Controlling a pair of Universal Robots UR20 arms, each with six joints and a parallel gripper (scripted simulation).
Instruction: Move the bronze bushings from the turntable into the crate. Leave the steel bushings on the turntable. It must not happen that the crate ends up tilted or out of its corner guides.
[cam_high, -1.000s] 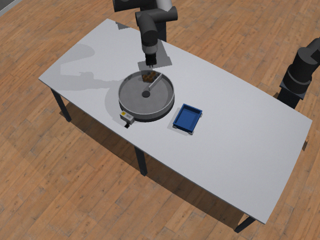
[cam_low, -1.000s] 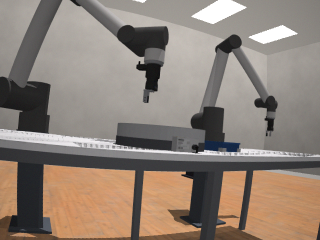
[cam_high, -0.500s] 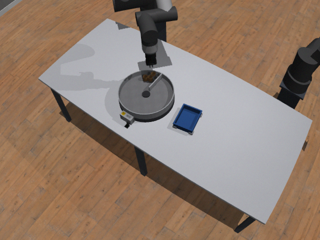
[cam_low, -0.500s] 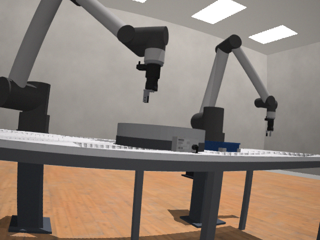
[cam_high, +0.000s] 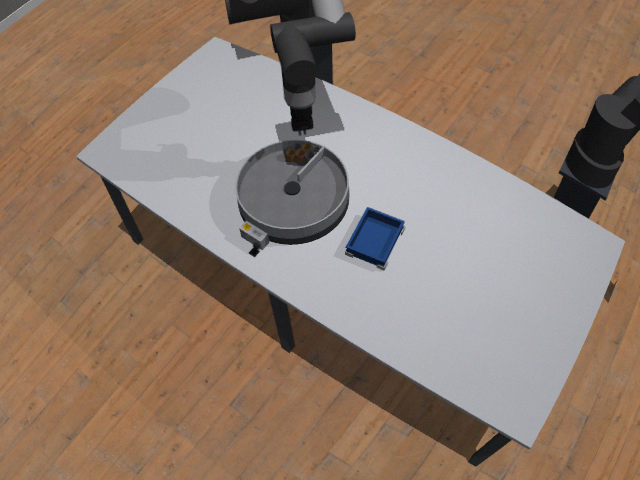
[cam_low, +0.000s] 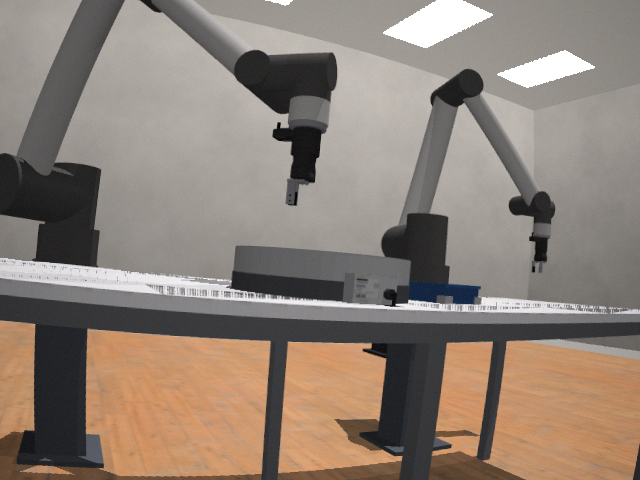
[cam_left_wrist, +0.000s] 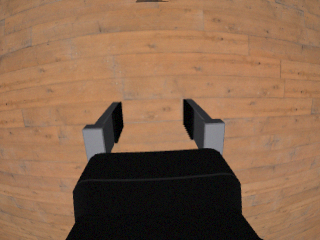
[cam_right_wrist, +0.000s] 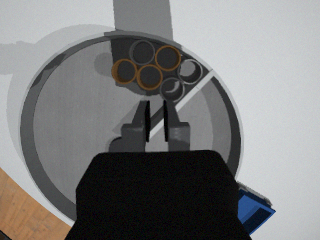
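Three bronze bushings stand on the turntable (cam_high: 266, 198) (cam_low: 289, 262) (cam_right_wrist: 75, 125): a left one (cam_right_wrist: 115, 72), a middle one (cam_right_wrist: 149, 89) and an upper one (cam_right_wrist: 168, 69). Three steel bushings stand among and beside them: an upper one (cam_right_wrist: 131, 52), one by the rim (cam_right_wrist: 188, 67) and one by the divider (cam_right_wrist: 172, 88). The blue crate (cam_high: 374, 238) (cam_low: 448, 292) (cam_right_wrist: 254, 212) is empty and looks level between its corner guides (cam_high: 382, 266). My right gripper (cam_high: 302, 132) (cam_low: 292, 203) (cam_right_wrist: 156, 112) is partly open and empty, high above the turntable. My left gripper (cam_low: 537, 269) (cam_left_wrist: 152, 113) is open and empty, far from both.
A raised divider bar (cam_high: 310, 164) (cam_right_wrist: 192, 90) runs from near the hub (cam_high: 292, 187) to the turntable's rim, close beside the bushings. A raised wall rings the turntable. A small grey box (cam_high: 253, 235) (cam_low: 360, 288) stands at the turntable's edge, on the side away from the right arm.
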